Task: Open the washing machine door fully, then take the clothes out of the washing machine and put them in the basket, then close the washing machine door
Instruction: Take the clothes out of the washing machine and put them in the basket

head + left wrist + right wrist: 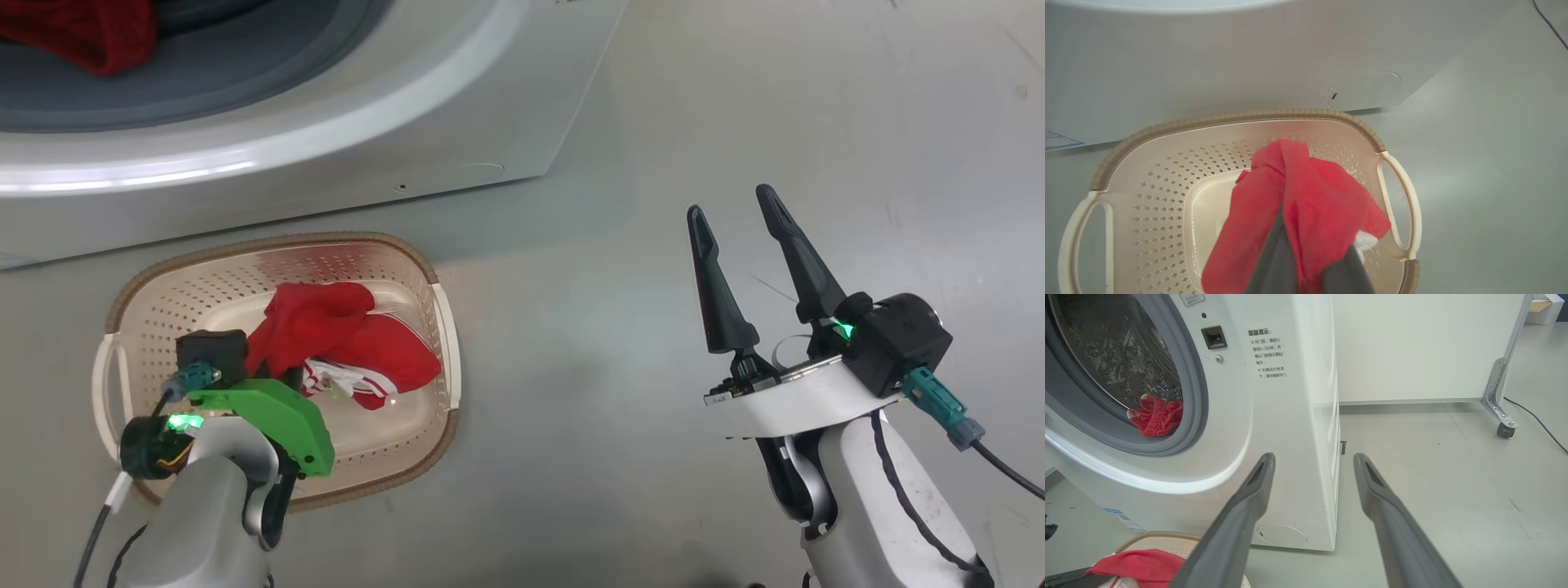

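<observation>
Long axis of basket (326, 238) along washing machine (457, 122) front, clothes (351, 343) inside

The left gripper (1316, 228) hangs over the basket (269, 243), with a garment (343, 335) between its fingers and inside the basket, toward the side nearer the right gripper (731, 204). The basket sits on the floor (612, 367), and just beyond it stands the washing machine (457, 122). The right gripper is well apart from the basket, over the floor, past the machine's corner. Ahead and left of its fingers, a second garment (1155, 416) lies low in the drum (1118, 355). A wheeled panel (1412, 347) stands farther ahead, beyond the machine.
</observation>
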Available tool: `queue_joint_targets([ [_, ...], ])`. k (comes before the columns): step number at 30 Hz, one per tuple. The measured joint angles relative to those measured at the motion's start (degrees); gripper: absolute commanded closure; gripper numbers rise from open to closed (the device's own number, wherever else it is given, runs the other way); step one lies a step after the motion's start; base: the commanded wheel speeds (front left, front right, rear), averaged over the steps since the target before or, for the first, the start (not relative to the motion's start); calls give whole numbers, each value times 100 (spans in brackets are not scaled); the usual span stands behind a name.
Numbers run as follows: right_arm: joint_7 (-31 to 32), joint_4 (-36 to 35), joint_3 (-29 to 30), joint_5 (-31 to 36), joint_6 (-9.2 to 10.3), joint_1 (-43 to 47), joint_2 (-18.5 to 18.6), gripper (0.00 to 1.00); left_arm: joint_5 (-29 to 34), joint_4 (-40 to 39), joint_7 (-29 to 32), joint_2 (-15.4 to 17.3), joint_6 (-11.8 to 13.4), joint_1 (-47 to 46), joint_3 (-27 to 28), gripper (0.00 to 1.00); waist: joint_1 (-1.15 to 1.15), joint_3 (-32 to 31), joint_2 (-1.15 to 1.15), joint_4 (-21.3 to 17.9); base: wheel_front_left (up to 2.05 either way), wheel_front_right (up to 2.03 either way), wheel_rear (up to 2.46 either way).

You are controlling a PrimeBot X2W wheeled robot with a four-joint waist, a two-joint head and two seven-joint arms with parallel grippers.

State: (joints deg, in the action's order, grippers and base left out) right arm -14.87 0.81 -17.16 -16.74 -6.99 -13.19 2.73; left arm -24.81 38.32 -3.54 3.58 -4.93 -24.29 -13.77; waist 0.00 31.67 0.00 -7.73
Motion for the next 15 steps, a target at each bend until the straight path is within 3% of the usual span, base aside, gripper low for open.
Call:
queue_joint_targets([
  [10, 0, -79, 21, -172, 0, -232, 0, 0, -236, 832, 476, 115, -20, -604, 224, 100, 0, 592, 0, -323, 0, 0, 0],
  [11, 0, -77, 19, -193, 0, -262, 0, 0, -252, 918, 506, 123, -25, -653, 248, 83, 0, 637, 0, -352, 0, 0, 0],
  [14, 0, -76, 82, -193, -1, -339, -2, 0, -320, 1140, 597, 137, -43, -720, 279, 5, 0, 736, 0, -439, 0, 0, 0],
  [15, 0, -74, 107, -193, 0, -343, -1, 0, -338, 1187, 599, 135, -43, -742, 278, 0, 0, 762, 0, -460, 0, 0, 0],
])
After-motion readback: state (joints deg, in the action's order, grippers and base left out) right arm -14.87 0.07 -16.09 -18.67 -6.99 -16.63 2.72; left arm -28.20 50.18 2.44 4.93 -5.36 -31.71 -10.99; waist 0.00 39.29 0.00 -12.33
